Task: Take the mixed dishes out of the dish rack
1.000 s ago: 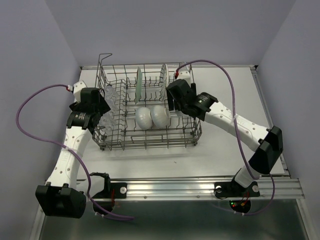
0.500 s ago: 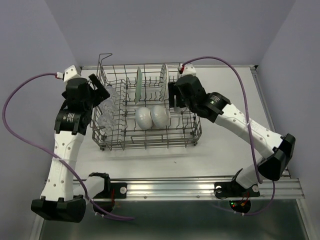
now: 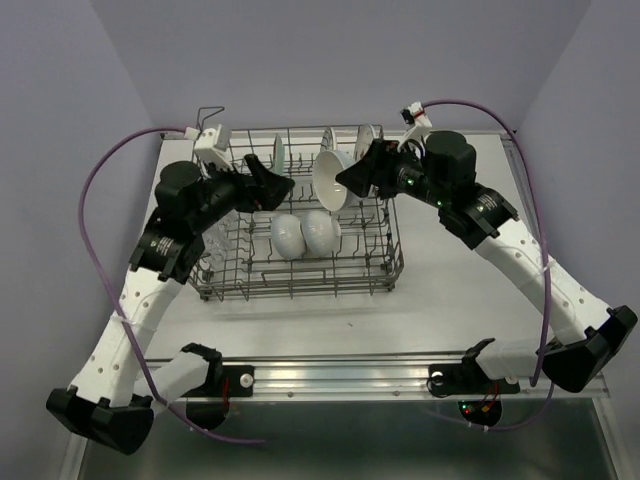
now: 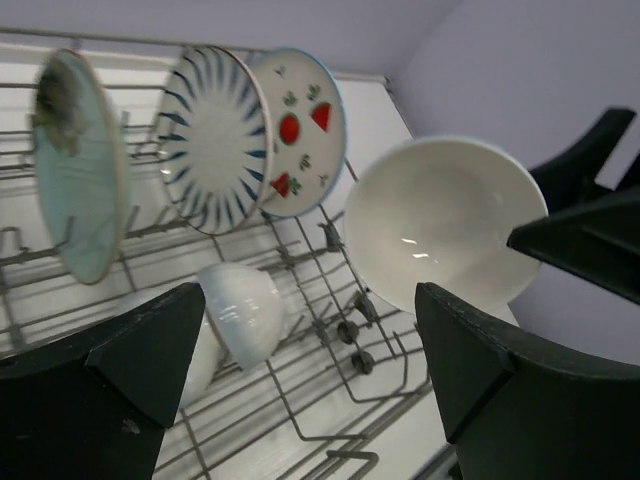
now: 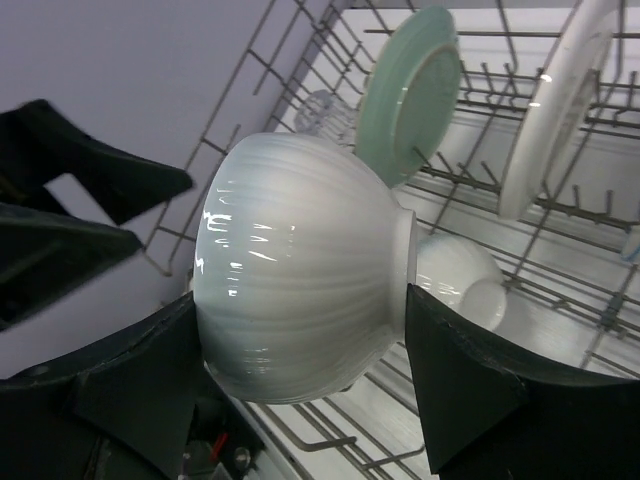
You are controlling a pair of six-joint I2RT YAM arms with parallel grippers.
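My right gripper (image 3: 352,178) is shut on a white ribbed bowl (image 3: 333,178) and holds it tilted above the dish rack (image 3: 300,287). In the right wrist view the bowl (image 5: 300,280) fills the gap between my fingers (image 5: 470,400). My left gripper (image 3: 272,185) is open and empty over the rack's middle, facing that bowl (image 4: 445,225). Two more white bowls (image 3: 287,236) (image 3: 321,232) lie upside down in the rack. A pale green plate (image 4: 80,165), a blue-striped plate (image 4: 215,140) and a white plate with red shapes (image 4: 305,125) stand in the tines.
Clear glasses (image 3: 215,240) sit in the rack's left end, partly under my left arm. The rack's raised wire sides (image 3: 395,240) surround the dishes. White table surface (image 3: 450,290) lies right of and in front of the rack. Purple cables loop beside both arms.
My right gripper has lifted a white bowl up out of the rack's right side. My left arm has swung right from the rack's left edge to over its middle.
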